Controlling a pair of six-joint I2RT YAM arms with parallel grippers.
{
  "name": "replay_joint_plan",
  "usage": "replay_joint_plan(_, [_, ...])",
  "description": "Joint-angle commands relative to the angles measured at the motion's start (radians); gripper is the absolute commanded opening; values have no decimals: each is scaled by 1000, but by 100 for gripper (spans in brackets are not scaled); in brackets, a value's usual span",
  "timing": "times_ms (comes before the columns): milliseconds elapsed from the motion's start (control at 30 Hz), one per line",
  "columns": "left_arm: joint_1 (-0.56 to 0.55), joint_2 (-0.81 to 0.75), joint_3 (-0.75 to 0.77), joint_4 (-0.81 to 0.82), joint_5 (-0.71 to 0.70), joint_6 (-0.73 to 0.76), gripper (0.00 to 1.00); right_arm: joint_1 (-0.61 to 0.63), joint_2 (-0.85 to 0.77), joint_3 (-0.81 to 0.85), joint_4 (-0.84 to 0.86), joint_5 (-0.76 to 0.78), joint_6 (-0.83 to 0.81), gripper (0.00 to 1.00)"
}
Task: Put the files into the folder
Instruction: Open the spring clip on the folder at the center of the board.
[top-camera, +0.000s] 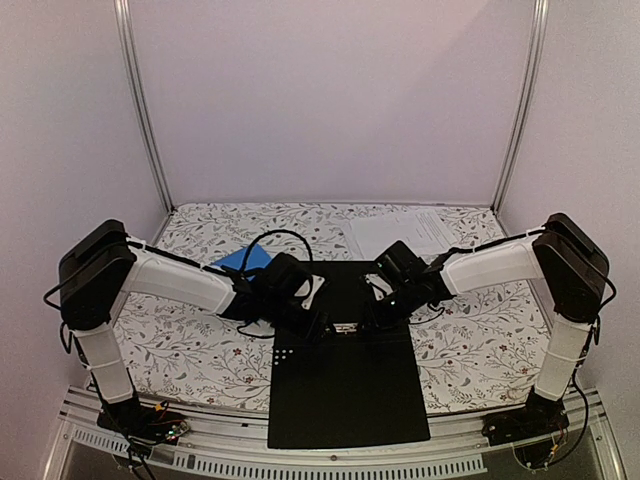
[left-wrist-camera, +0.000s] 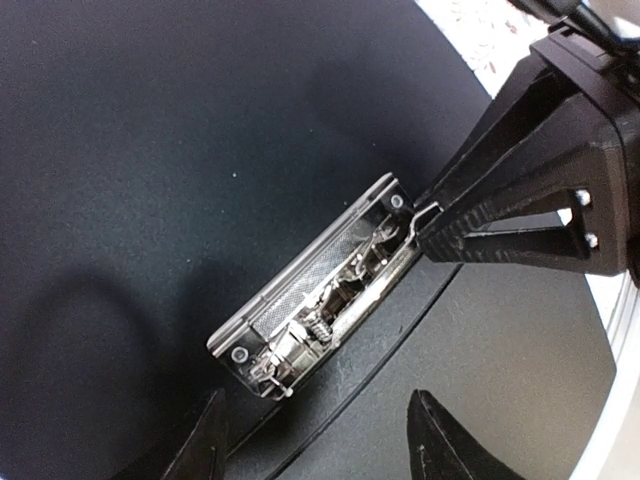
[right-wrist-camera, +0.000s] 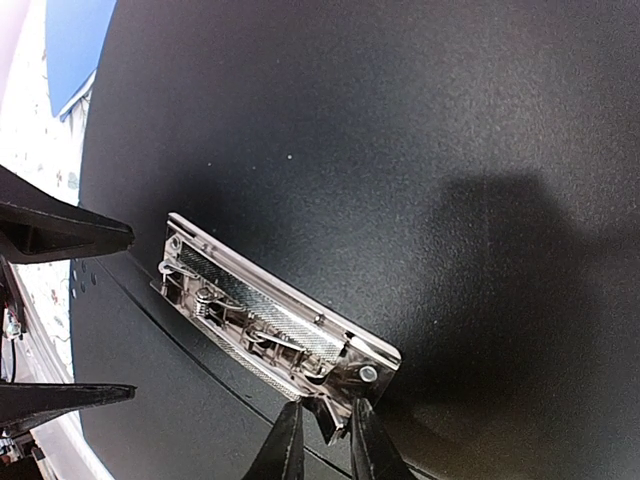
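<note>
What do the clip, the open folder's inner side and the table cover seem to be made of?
Clip: polished silvery metal, with bright reflections and a coil spring. Folder's inner side: matte black with fine grain, probably coated board or plastic. Table cover: flower print, perhaps cloth; the view leaves it open.

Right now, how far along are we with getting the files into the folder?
Done: the folder lies open, black inside up. In hand: the right gripper is nearly closed around one end of the metal clip; the left gripper hangs open over its other end. Left: the files lie on the table at the back right, not yet picked up or clipped in.
</note>
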Motion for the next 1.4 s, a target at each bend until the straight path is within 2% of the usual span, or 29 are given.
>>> replay_joint_plan(0, [-18,24,26,-17,-15,24,61,2,11,-4,19,12,7,18])
replay_joint_plan(300, [-22,29,34,-33,-21,31,59,-9,2,-15,36,4,20,17])
replay_joint_plan(633, [-22,32,34,-40,-26,34,58,-22,2,-24,40,7,29,11])
replay_joint_plan(867, [-31,27,28,-41,-48,86,57,-25,25,-36,40,25,48,0])
replay_joint_plan(1133, [-33,55,96,-96,-119,160,57,-31,67,-63,45,72,92,0])
replay_joint_plan(1367, [-33,100,139,-64,-94,222,57,-31,85,-83,53,93,133,0])
